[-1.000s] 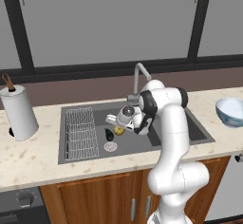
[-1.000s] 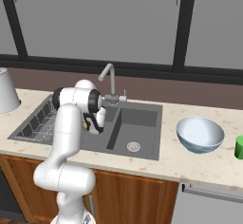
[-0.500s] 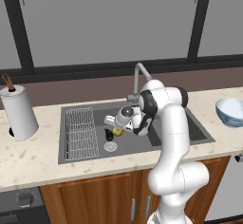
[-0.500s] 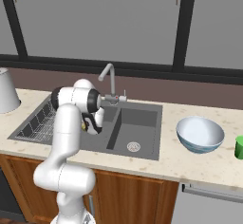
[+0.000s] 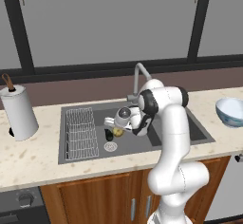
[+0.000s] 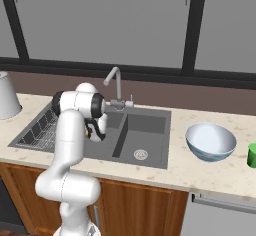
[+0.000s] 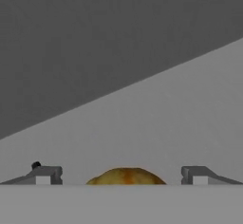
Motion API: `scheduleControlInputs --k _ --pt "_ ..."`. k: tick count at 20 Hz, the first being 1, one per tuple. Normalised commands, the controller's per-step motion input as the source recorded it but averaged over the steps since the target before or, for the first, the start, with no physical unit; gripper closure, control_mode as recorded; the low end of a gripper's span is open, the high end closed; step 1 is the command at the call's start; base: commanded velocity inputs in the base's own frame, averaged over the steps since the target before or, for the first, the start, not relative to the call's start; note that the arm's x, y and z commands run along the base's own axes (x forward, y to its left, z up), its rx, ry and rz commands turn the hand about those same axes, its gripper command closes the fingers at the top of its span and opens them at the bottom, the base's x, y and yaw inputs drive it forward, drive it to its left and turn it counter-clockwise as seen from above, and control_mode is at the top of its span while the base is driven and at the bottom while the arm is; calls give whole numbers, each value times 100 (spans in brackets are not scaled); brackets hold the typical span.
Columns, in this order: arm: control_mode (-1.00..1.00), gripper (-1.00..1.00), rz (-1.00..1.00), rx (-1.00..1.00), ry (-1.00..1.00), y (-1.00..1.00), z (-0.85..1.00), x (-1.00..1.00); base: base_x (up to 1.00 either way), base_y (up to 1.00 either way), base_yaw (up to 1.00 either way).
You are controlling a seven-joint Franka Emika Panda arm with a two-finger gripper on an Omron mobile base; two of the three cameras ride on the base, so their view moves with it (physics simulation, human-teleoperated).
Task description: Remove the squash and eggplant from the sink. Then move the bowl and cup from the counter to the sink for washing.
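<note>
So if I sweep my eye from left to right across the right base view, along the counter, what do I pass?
White paper towel roll → wire rack → robot's arm → faucet → right basin's drain → bowl → green cup.

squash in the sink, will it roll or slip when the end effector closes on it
The squash looks small and rounded, so it may roll on the flat sink floor. It sits centred between the open end effector fingertips, which should help. Probably firm, not floppy.
</note>
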Motion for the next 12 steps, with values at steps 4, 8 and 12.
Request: scheduleControlInputs --k 4,8,12 --pt "-100 -100 0 -1 0 0 7 -4 0 0 0" --pt "-100 -100 0 0 0 -1 15 -4 0 0 0" --pt "-100 -100 0 0 0 0 15 -9 0 0 0"
